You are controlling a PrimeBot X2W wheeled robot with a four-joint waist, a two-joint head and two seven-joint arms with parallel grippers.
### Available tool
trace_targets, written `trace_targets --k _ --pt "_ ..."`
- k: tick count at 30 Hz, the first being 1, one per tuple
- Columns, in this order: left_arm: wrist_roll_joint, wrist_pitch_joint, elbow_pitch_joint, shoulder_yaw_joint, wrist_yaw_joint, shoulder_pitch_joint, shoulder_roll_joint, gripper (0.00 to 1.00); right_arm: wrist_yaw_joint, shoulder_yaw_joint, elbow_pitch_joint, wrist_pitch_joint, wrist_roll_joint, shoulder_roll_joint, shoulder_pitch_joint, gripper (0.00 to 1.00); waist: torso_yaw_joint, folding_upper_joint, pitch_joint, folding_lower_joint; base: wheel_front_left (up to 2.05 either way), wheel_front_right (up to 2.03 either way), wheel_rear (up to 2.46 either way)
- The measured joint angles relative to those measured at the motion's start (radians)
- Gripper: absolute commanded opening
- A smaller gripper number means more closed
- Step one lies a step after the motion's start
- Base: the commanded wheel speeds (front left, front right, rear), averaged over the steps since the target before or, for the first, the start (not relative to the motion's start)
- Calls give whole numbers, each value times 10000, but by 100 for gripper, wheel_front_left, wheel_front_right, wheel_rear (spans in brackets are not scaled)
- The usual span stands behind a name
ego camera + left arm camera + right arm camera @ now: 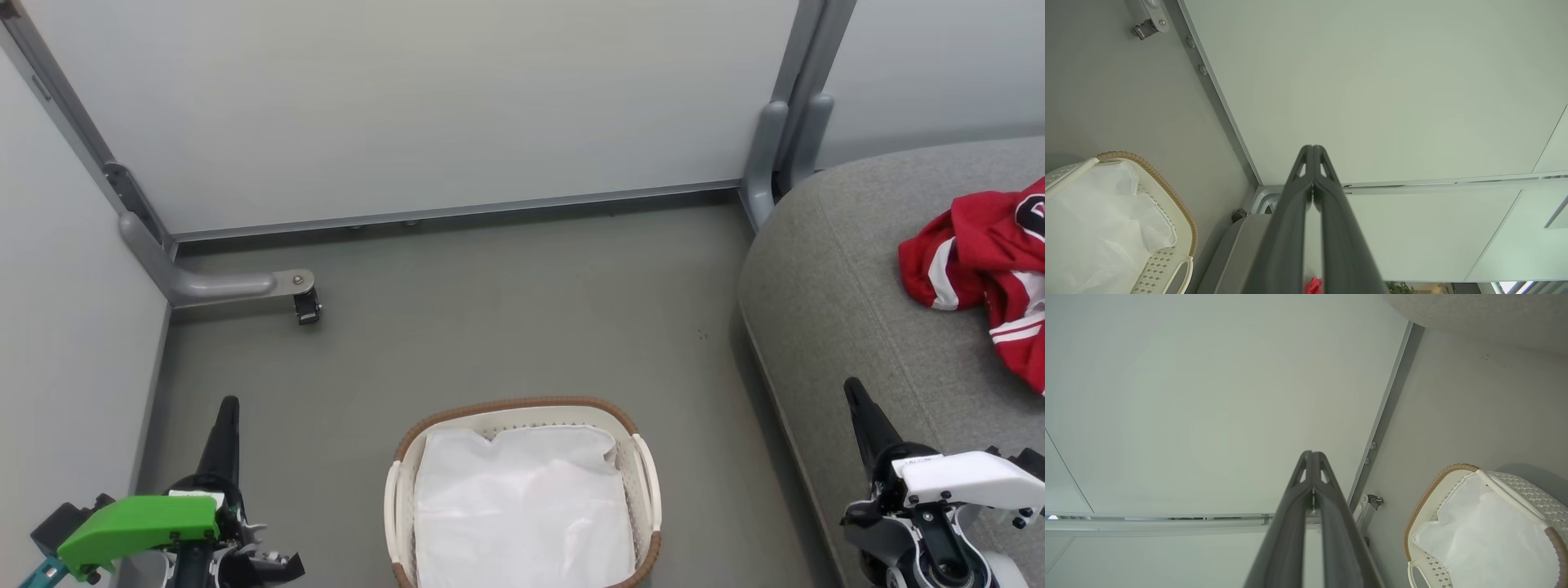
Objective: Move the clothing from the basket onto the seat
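The red clothing [984, 265] with white trim lies crumpled on the grey seat [841, 302] at the right edge of the head view. On the floor in front of me stands the white basket [522, 412] with its brown rim, and inside it I see just the white fabric liner [522, 506]. My left gripper [229, 402] is shut and holds nothing, low at the left of the basket. My right gripper [851, 384] is shut and holds nothing, over the seat's front edge. The basket [1167, 204] also appears in the left wrist view, and the basket [1425, 498] in the right wrist view.
Pale partition panels [408, 106] wall in the grey floor [506, 310] at the back and left. A grey partition foot with a caster [307, 306] juts out at the back left, and another post [771, 155] stands by the seat's corner.
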Motion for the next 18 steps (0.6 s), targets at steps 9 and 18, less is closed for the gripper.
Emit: trace_targets --k 9,18 --pt "-558 178 8 151 -50 -128 -2 0 0 -81 -35 144 627 -4 -34 0 -36 0 10 0 0 0 0" --pt "-1087 339 0 249 -98 -254 -4 0 0 -144 -58 313 1212 -8 -114 0 -72 0 20 0 0 0 0"
